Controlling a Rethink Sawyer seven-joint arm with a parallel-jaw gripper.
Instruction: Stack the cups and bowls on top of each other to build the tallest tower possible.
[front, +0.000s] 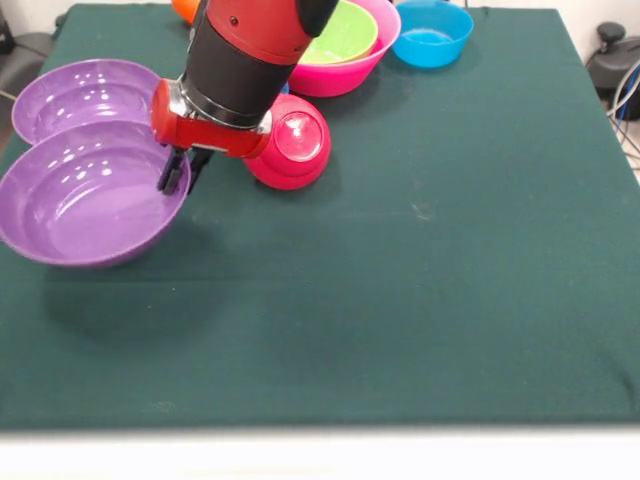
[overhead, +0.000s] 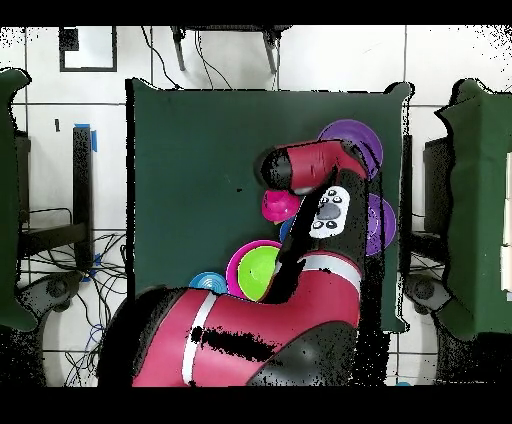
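Front view: end effector (front: 178, 172) grips purple bowl (front: 85, 205) rim, bowl tilted.

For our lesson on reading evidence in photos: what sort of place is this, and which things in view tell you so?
Probably a robotics lab or test room. A red and black robot arm works over a table covered in green cloth, loose cables trail across the tiled floor, and plastic bowls such as the purple bowl serve as practice objects.

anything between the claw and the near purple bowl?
Nothing visible. In the front view the claw is already at the rim of the nearer purple bowl, which looks raised and tilted off the table. The second purple bowl sits just behind, and the overturned crimson bowl is off to the side.
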